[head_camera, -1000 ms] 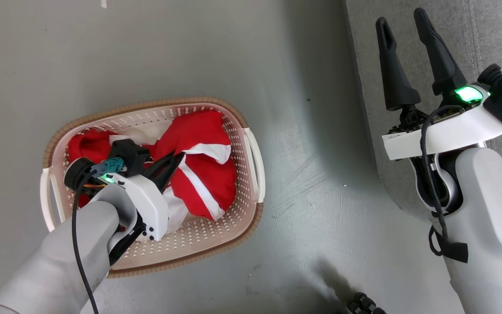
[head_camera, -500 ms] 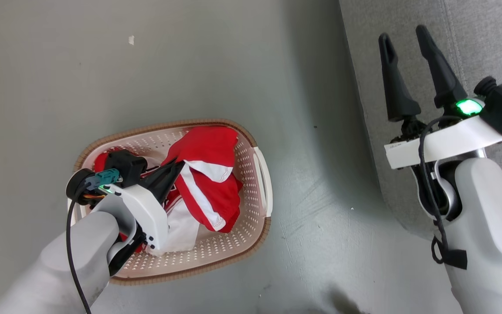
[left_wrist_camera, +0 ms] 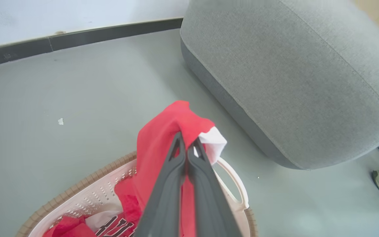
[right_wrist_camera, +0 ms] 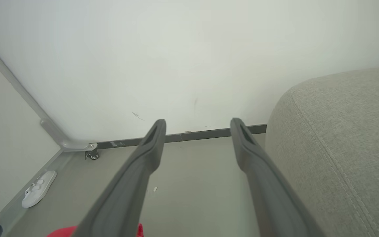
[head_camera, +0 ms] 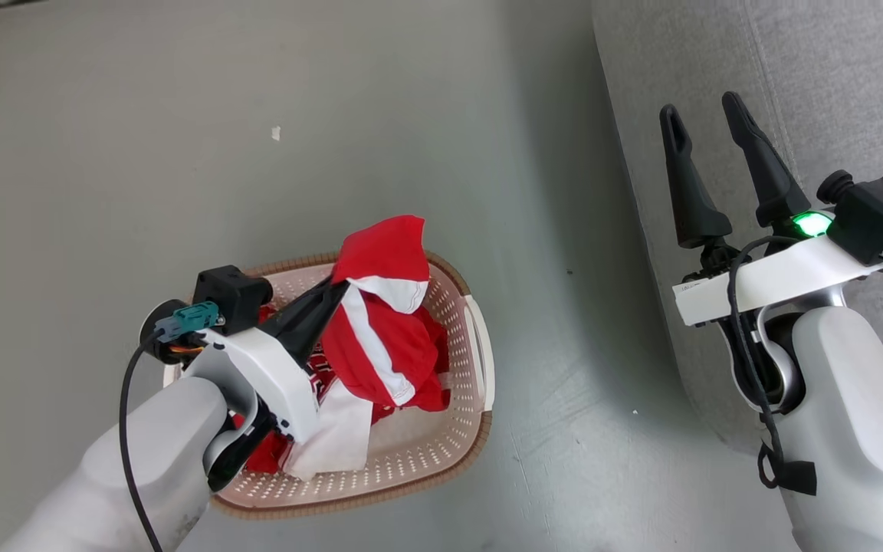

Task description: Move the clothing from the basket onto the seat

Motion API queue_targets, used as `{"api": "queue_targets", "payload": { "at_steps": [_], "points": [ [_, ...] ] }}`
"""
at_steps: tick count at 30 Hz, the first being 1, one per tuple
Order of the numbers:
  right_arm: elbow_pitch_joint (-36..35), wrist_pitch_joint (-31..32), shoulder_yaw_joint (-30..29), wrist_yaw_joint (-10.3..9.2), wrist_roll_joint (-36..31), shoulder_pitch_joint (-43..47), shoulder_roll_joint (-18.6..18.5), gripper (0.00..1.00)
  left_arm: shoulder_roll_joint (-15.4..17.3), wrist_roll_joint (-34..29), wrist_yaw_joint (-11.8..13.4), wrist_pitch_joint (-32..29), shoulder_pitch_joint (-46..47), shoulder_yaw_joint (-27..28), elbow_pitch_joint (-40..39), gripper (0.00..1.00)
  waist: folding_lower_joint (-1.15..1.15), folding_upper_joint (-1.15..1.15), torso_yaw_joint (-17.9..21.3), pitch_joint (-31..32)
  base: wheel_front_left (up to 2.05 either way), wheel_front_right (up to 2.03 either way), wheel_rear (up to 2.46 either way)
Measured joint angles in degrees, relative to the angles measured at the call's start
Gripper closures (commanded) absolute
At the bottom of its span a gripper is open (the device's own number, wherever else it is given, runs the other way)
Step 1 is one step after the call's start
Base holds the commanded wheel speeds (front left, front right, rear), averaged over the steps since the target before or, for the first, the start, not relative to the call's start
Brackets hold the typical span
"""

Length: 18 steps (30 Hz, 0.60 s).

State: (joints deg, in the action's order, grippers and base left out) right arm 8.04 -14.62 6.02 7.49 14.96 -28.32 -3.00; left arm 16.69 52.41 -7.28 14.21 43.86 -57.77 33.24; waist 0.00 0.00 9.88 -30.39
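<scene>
Left end effector clamped on red shorts raised above basket, jersey inside, right end effector apart, empty, over seat.

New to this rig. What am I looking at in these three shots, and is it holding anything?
It is a wheeled robot with two arms, each ending in a hand with two long dark fingers. One picture comes from a camera on its head, looking down; the other two come from cameras on each wrist, looking along that hand's fingers.

On the grey floor stands a cream perforated laundry basket with a brown rim. The left hand is shut on red shorts with white stripes, pulled up above the basket. A red jersey with black lettering lies in the basket. The right hand is open and holds nothing, beside the grey upholstered seat. A white slipper lies by the wall.
</scene>
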Motion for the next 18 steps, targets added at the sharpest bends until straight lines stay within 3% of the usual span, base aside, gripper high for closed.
{"api": "queue_targets", "payload": {
  "at_steps": [18],
  "points": [
    [1.9,0.0,0.6,0.0,-0.3,3.7,0.0,0.0,0.0,-5.3,0.0,0.0,-5.6,10.4,-8.4,1.0,0.0,0.0,-2.6,8.5,0.0,0.0,0.0]
  ]
}}
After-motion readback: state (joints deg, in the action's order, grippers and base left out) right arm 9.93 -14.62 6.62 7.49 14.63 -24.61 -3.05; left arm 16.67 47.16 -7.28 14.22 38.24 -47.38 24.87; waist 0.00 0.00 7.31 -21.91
